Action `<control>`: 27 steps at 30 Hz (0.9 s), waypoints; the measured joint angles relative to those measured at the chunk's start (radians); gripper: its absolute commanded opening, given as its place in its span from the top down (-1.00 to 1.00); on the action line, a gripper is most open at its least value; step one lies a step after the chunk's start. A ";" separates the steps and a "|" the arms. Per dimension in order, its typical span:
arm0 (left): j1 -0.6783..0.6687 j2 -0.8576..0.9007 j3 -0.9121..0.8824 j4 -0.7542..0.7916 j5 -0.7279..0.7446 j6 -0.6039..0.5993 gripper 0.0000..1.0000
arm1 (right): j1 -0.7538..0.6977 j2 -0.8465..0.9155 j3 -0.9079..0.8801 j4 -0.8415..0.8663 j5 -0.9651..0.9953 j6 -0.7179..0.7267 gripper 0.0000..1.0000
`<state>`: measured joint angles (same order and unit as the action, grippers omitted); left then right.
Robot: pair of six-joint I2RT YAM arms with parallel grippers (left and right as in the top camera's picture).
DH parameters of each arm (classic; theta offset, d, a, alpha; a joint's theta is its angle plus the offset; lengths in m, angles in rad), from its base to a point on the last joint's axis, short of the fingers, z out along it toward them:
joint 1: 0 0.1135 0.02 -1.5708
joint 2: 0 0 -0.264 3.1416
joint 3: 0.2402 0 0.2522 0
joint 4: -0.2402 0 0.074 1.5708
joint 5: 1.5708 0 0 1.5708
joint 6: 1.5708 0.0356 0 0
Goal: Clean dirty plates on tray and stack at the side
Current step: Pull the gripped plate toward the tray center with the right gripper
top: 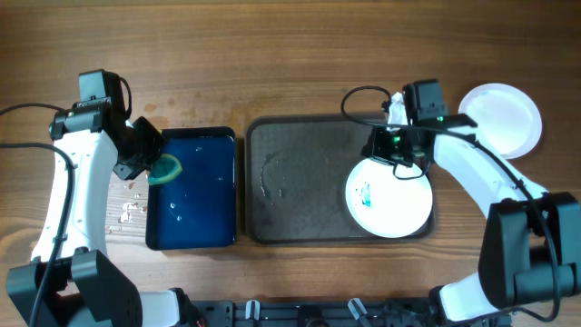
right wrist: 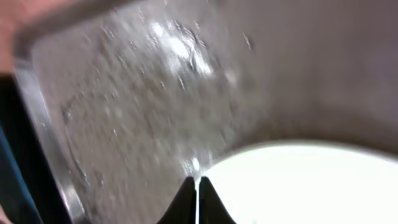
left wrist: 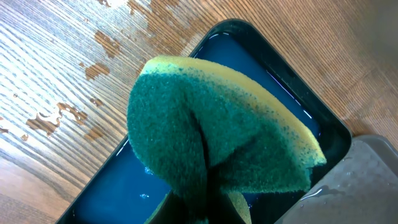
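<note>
Round white plate (top: 390,195) on pebbled tray (top: 300,204), coarse sponge (left wrist: 211,137) apart

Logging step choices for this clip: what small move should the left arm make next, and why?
Probably swing the left gripper, shut on the green sponge, from above the blue basin toward the plate on the tray. That plate shows teal marks, and the right gripper sits shut at its rim.

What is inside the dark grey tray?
One white plate with teal marks, at the tray right end; wet patches elsewhere. The right end effector hides the plate's top edge.
</note>
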<state>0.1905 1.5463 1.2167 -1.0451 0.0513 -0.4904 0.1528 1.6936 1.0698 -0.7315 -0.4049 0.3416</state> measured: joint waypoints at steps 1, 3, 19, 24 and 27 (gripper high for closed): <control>0.000 0.000 0.000 -0.001 0.000 0.000 0.92 | 0.003 0.001 0.055 -0.103 0.035 -0.008 0.91; 0.000 0.000 0.000 -0.002 0.000 0.000 0.92 | 0.004 0.002 0.155 -0.264 0.103 -0.014 0.78; 0.000 0.000 0.000 -0.002 0.000 0.000 0.92 | 0.004 -0.170 0.126 -0.707 0.332 0.253 0.28; 0.000 0.000 0.000 -0.002 0.000 0.000 0.92 | 0.004 -0.170 -0.037 -0.575 0.333 0.309 0.24; 0.000 0.000 0.000 -0.003 0.000 0.000 0.92 | 0.004 -0.170 -0.107 -0.525 0.336 0.339 0.18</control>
<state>0.1905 1.5463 1.2167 -1.0481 0.0509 -0.4904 0.1566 1.5238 0.9627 -1.2564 -0.0692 0.6807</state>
